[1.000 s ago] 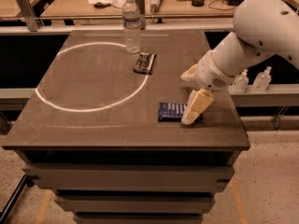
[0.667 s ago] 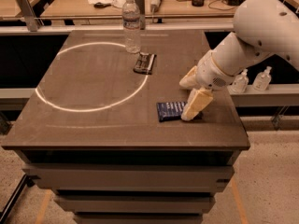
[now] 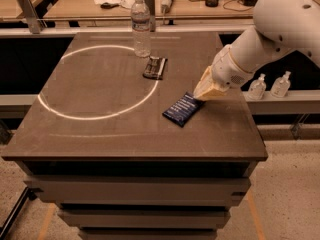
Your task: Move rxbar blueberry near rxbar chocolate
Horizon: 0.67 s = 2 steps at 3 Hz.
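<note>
The rxbar blueberry (image 3: 182, 109) is a dark-blue wrapper with pale lettering, lying at an angle on the brown table (image 3: 100, 134) right of the middle. My gripper (image 3: 204, 94) comes in from the right on the white arm, and its cream fingers (image 3: 210, 86) are closed together on the bar's upper right end. The rxbar chocolate (image 3: 155, 67) is a blackish wrapper lying farther back, near the rim of the white circle marked on the table, up and to the left of the blue bar.
A clear water bottle (image 3: 141, 26) stands just behind the chocolate bar. Two small bottles (image 3: 270, 85) stand on a low shelf right of the table. A cluttered wooden bench runs along the back.
The fingers, spread apart beside the blue bar before, have come together on its right end. The bar has turned to a diagonal and shifted slightly toward the back.
</note>
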### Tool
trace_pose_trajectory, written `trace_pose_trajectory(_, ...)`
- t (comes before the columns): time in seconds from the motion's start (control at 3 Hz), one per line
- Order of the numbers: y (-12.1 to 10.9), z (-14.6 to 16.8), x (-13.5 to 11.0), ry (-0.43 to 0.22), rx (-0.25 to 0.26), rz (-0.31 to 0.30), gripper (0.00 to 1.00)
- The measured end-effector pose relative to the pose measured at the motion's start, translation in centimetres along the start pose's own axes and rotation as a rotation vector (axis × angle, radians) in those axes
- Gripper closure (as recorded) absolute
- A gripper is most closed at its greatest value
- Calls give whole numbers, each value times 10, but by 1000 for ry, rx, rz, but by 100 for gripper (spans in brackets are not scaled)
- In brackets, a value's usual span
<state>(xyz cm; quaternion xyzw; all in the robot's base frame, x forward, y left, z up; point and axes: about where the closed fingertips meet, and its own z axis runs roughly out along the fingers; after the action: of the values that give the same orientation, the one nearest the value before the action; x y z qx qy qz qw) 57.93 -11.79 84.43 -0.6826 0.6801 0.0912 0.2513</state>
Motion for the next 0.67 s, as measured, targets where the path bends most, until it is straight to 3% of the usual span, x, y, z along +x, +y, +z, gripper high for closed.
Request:
trace_pose_trajectory(0.33, 1, 1, -1, 0, -3, -3, 80)
trace_pose_trajectory(0.67, -5, 1, -2, 2, -1, -6, 56)
